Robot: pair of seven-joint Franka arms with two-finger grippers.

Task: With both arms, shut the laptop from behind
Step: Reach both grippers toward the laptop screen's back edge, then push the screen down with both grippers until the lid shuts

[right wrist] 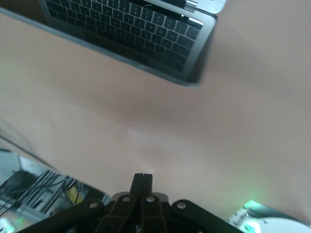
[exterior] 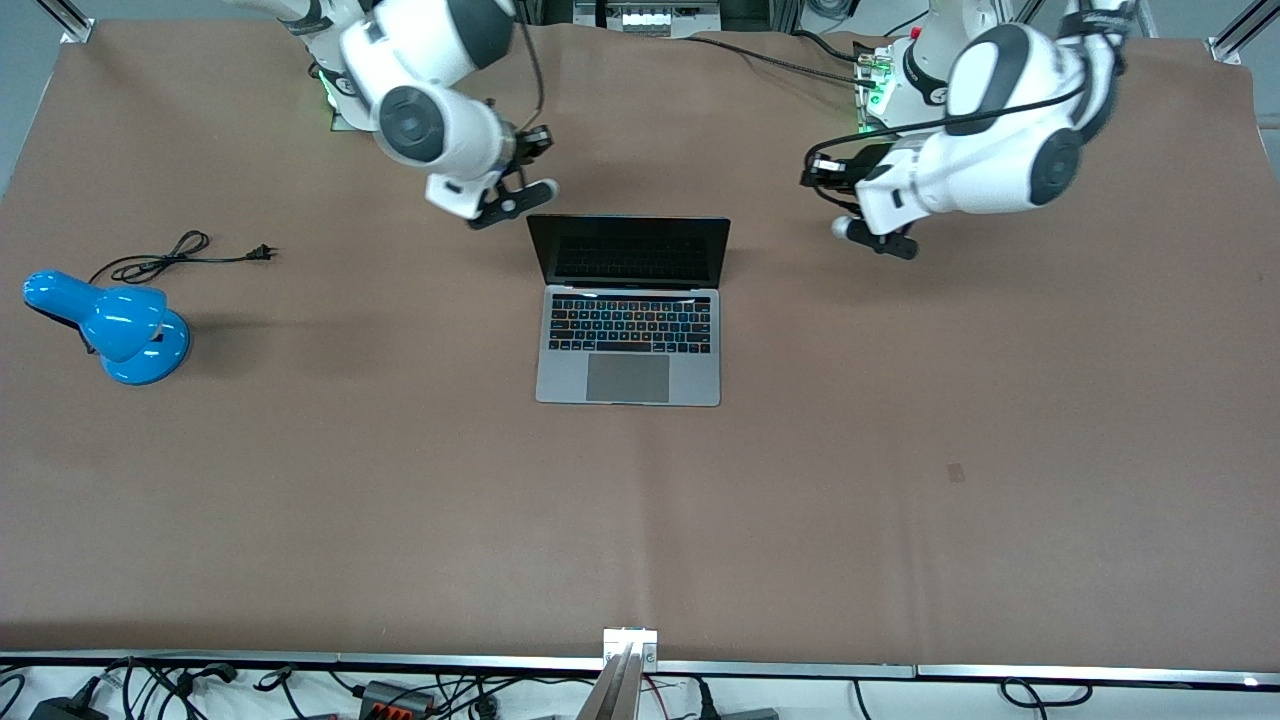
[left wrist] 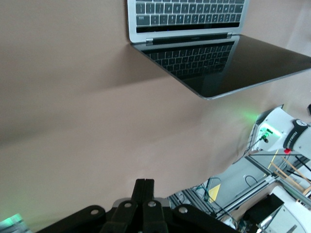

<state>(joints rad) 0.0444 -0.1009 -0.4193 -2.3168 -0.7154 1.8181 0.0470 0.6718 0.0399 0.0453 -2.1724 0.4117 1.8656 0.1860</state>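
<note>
A: Where's the laptop [exterior: 628,310]?
B: Mid tabletop [exterior: 900,480], lid open and upright, keyboard facing the front camera.
A: Jaws?
B: Both pressed closed, holding nothing. Right gripper [right wrist: 142,180] hangs over the tabletop by the lid's corner on its arm's side; left gripper [left wrist: 144,187] likewise at its end.
A: Other stuff?
B: Blue lamp [exterior: 115,325] near the right arm's end.

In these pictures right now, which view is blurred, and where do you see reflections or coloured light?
Right wrist view: the laptop is soft and blurred. Left wrist view: sharper; the dark screen mirrors the keyboard, and a green glow lies on the table near an arm's base. Front view: evenly lit, soft shadow beside the blue lamp.
</note>
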